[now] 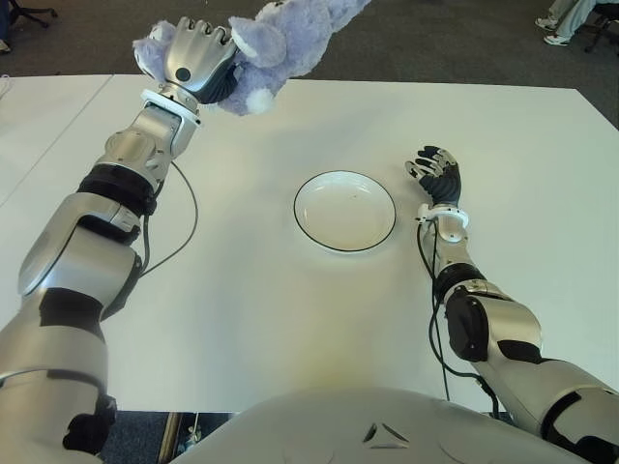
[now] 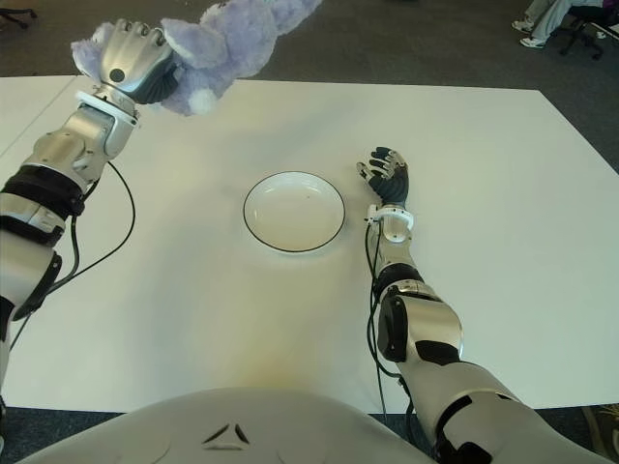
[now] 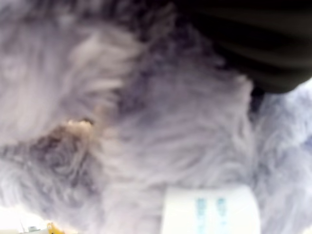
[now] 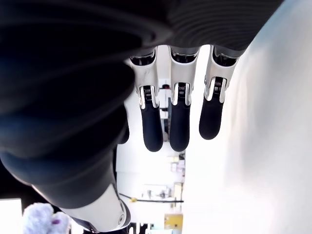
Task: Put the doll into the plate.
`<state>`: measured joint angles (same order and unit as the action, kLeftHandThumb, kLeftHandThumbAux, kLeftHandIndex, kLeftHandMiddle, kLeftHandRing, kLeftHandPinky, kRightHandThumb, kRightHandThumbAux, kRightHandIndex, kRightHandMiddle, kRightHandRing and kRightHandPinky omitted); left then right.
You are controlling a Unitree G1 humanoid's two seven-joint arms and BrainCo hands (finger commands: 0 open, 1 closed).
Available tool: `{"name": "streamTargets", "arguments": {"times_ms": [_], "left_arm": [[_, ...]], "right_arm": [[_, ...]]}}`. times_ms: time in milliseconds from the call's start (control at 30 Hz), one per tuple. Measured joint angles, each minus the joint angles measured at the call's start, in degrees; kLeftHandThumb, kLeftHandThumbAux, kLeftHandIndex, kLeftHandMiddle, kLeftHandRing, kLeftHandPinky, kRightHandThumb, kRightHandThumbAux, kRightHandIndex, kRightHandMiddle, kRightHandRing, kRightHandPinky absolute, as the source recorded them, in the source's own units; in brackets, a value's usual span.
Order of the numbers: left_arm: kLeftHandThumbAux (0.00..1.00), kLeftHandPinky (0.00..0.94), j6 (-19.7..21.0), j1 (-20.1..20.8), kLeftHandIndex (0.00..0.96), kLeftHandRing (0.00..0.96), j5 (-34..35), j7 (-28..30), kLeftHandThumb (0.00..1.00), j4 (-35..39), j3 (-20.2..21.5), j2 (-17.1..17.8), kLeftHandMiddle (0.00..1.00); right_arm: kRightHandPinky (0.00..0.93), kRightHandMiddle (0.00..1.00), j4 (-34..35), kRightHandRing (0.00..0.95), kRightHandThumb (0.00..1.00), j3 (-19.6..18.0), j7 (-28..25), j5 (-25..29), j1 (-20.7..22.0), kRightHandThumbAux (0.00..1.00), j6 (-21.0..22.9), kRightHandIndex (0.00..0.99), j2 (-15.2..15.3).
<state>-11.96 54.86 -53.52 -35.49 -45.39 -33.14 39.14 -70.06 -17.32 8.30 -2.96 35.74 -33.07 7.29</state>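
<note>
Left hand [image 1: 193, 60] clamps doll [image 1: 276, 43], held high over far table edge, well apart from plate [image 1: 344, 211].

Risks, my read:
- Doll hangs mostly outside fist; fast swing could shake it loose, you lose it off table [image 1: 251, 319].
- Release too early, soft body flops over rim.

Right hand [image 1: 435, 176] idle just right of plate, fingers relaxed, holds nothing.

Count: 1 doll, 1 plate, 2 hands.

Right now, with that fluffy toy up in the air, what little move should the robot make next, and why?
Probably swing the left hand toward the robot's right and nearer its body, until it is over the plate. That hand grips the purple doll high above the table's far edge, while the plate sits empty mid-table. The right hand shows to the plate's right, fingers open, holding nothing.
</note>
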Motion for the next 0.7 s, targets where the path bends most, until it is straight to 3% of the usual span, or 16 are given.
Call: {"name": "streamTargets", "arguments": {"times_ms": [333,700], "left_arm": [[0.667,0.844,0.21,-4.24,0.402,0.830,0.23,2.80,0.852,11.02,3.46,1.17,0.549],[0.666,0.845,0.18,-9.55,0.402,0.833,0.20,7.64,0.852,18.71,4.55,0.62,0.548]], "right_arm": [[0.289,0.303,0.00,0.293,0.315,-0.03,-0.02,0.02,0.00,0.897,0.00,0.263,0.00],[0.285,0.295,0.00,0.287,0.342,-0.06,-0.27,0.06,0.00,0.895,0.00,0.258,0.00]]}}
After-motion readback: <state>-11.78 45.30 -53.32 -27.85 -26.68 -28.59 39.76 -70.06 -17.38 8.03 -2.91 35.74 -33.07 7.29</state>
